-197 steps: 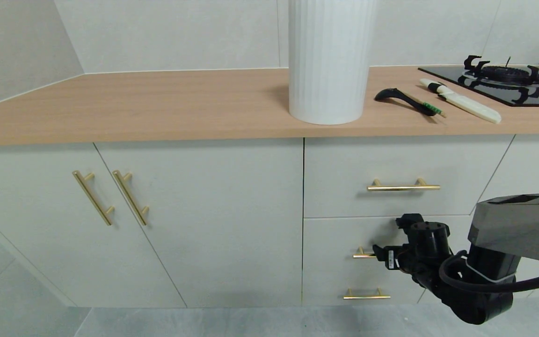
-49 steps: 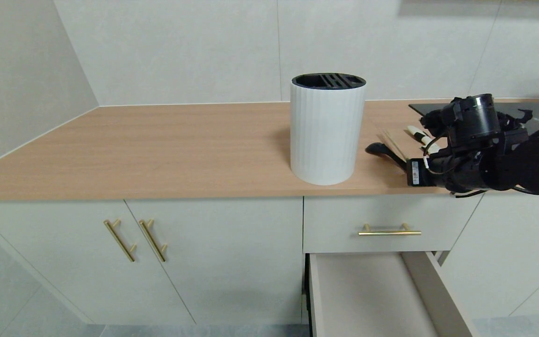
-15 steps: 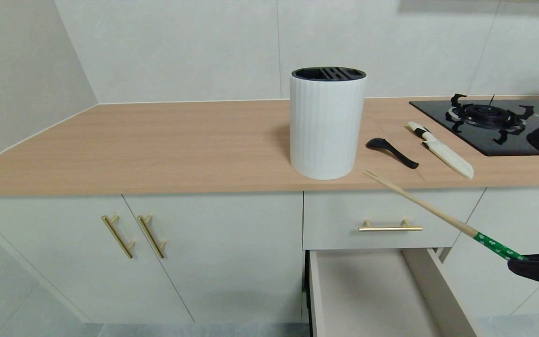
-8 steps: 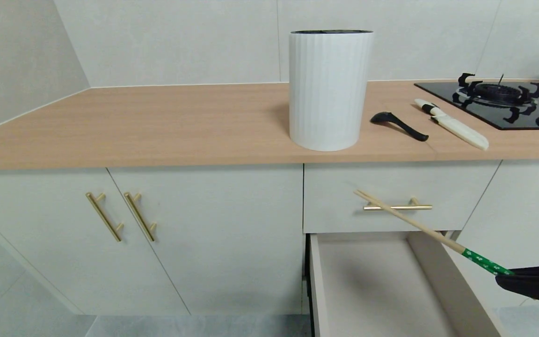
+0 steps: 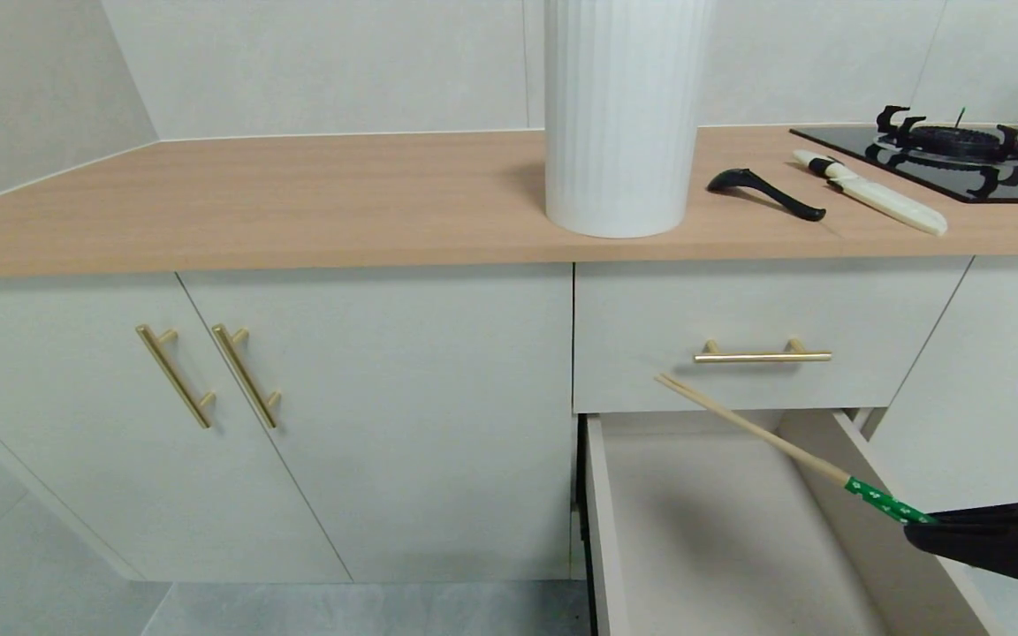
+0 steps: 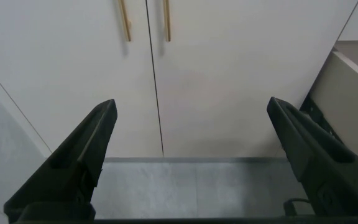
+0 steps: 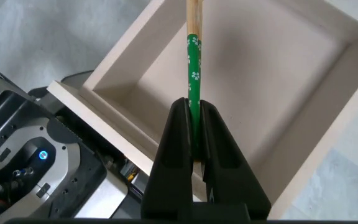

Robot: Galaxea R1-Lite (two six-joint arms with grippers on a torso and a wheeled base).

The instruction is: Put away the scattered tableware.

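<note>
My right gripper (image 5: pixel 924 528) is shut on the green-patterned end of a pair of wooden chopsticks (image 5: pixel 765 439), low at the right. The chopsticks slant up and left over the open lower drawer (image 5: pixel 602 521), tips in front of the upper drawer. In the right wrist view the right gripper (image 7: pixel 194 121) pinches the chopsticks (image 7: pixel 194 56) above the drawer's pale bottom (image 7: pixel 241 81). On the counter lie a black spoon (image 5: pixel 765 191) and a white knife (image 5: pixel 871 192), right of the white ribbed holder (image 5: pixel 620 115). My left gripper (image 6: pixel 191 134) is open, facing the cabinet doors.
A black gas hob (image 5: pixel 960 150) sits at the counter's far right. The upper drawer with a gold handle (image 5: pixel 763 356) is closed. Double cabinet doors with gold handles (image 5: pixel 208 375) stand to the left. Grey floor lies below.
The head camera has dropped, so the counter sits higher in view. My right gripper has lowered the chopsticks from counter height down over the open drawer.
</note>
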